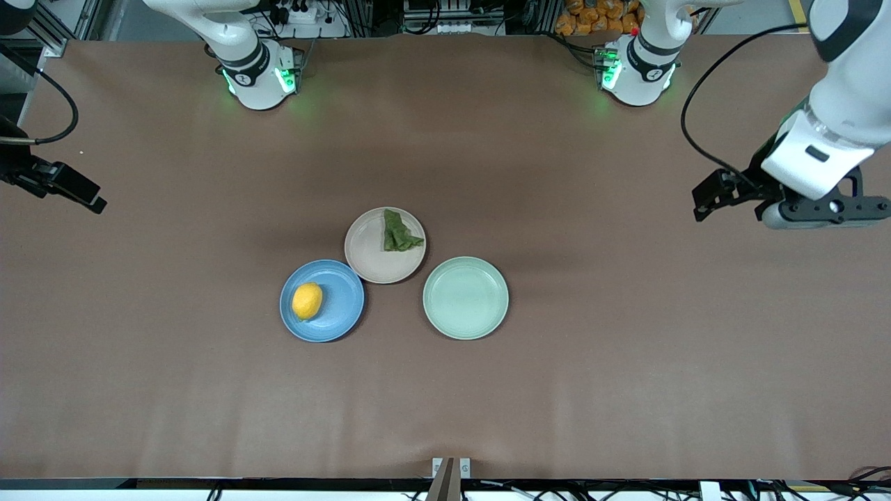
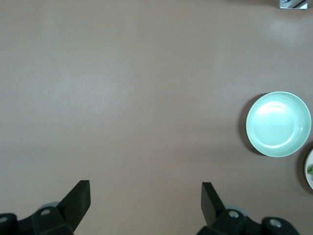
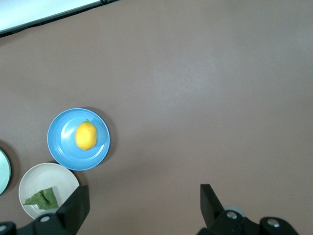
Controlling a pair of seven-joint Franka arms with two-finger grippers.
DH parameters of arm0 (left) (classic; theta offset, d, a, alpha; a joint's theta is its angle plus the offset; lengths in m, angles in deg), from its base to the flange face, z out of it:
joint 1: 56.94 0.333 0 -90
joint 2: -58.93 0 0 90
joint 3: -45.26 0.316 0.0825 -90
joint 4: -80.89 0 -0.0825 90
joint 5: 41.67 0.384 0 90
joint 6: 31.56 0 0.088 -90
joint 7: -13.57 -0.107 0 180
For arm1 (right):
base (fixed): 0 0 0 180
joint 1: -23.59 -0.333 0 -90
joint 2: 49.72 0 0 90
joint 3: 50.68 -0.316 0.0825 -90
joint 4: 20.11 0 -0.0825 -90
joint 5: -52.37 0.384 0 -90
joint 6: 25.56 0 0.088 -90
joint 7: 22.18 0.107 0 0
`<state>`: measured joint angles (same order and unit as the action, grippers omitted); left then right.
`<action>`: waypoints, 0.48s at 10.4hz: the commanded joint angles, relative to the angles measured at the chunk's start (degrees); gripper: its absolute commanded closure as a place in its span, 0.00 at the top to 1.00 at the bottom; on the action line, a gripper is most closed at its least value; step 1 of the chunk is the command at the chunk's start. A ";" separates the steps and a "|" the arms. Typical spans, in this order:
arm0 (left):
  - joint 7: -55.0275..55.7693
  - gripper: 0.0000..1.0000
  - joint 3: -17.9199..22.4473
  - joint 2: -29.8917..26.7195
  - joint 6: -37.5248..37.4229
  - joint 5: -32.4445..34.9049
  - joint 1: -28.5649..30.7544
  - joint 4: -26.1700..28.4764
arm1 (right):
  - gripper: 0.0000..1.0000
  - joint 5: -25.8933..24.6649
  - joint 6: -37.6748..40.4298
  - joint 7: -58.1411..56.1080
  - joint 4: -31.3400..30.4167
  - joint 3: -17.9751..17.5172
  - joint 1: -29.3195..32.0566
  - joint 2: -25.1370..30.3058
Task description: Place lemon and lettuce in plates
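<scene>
On the plates, my lemon [image 1: 307,300] and lettuce [image 1: 399,232] sit done, so both my left gripper [image 2: 145,201] and right gripper [image 3: 144,205] hang wide open, holding nothing.

A brown table [image 1: 626,390] carries three plates clustered near its middle; the blue plate [image 1: 341,316] touches the beige plate [image 1: 369,261]; the mint-green plate [image 1: 466,298] sits just beside them, toward the left arm's end

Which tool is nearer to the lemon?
Right. The right tool waits open at its table end, nearer the lemon; the left tool waits open at its end.
</scene>
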<state>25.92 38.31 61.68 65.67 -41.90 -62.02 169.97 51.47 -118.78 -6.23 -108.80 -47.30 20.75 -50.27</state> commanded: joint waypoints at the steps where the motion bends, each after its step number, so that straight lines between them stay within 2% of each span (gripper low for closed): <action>1: -2.76 1.00 -0.69 -0.64 -4.14 0.92 0.77 -3.03 | 1.00 -0.33 1.72 -1.45 2.38 -0.13 0.38 -1.21; 4: -4.26 1.00 -1.31 -1.35 -4.59 4.52 0.42 -3.12 | 1.00 -0.86 4.10 -1.45 4.14 -0.13 0.55 -2.09; 5: -4.35 1.00 -3.05 -1.96 -4.68 5.84 0.77 -3.21 | 1.00 -0.86 4.10 -1.45 4.14 -0.04 0.55 -2.09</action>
<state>22.61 37.42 60.66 62.21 -38.44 -61.95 167.25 51.19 -116.05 -6.94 -107.00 -47.22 20.88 -51.03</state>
